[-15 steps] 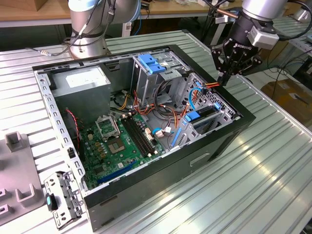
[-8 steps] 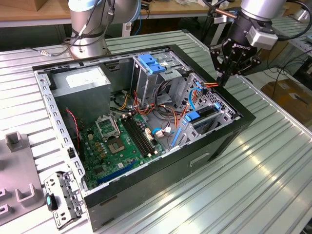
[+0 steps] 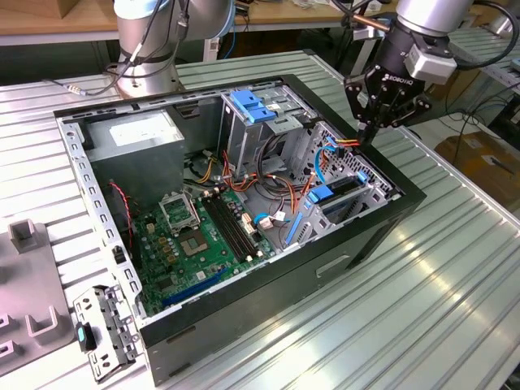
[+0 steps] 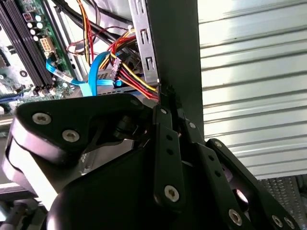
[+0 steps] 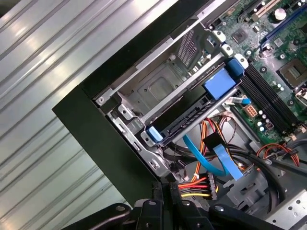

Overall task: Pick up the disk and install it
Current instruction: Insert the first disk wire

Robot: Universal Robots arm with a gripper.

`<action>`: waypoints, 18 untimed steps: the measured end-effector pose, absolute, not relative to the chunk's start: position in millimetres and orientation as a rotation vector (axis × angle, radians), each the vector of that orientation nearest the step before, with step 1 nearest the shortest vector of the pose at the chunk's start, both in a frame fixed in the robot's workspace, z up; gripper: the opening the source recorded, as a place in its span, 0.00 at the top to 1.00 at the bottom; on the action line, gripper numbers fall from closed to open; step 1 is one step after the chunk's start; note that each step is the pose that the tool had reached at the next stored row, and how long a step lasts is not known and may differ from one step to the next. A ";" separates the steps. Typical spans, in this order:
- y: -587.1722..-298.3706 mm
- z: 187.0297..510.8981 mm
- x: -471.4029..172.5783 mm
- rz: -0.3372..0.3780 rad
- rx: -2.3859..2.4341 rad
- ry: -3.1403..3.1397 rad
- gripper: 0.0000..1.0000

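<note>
Gripper (image 3: 367, 130) nearly closed at the case (image 3: 406, 203) edge, holding the power plug (image 5: 201, 184). Disk (image 5: 192, 117) sits in its bay. I'd keep moves slow, clear of cables.

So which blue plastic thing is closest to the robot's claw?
The blue handle on the drive bay by the case's corner, just below the gripper. The other blue handle sits atop the tall cage, farther away.

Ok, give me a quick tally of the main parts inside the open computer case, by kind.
Disk, with blue side rails: 1
Tall metal drive cage with blue handle: 1
Grey power supply box: 1
Green motherboard: 1
Total: 4
</note>
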State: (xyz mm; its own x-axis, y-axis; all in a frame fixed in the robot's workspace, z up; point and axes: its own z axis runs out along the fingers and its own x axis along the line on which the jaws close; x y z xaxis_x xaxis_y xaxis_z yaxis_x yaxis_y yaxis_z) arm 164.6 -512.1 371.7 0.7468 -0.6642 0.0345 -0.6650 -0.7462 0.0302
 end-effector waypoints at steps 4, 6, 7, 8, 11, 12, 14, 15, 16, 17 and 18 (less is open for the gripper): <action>-512.1 371.2 164.5 0.031 2.863 -1.189 0.83; -512.1 371.0 164.4 0.031 2.854 -1.211 0.83; -512.1 370.9 164.4 0.031 2.849 -1.221 0.83; -512.1 370.9 164.3 0.030 2.845 -1.232 0.83; -512.1 370.7 164.3 0.030 2.834 -1.256 0.83; -512.1 370.7 164.2 0.030 2.834 -1.256 0.83; -512.1 370.7 164.3 0.030 2.834 -1.256 0.83; -512.1 370.7 164.3 0.030 2.834 -1.256 0.83; -512.1 370.7 164.3 0.030 2.834 -1.256 0.83; -512.1 370.7 164.3 0.030 2.834 -1.257 0.83; -512.1 370.7 164.3 0.030 2.833 -1.258 0.83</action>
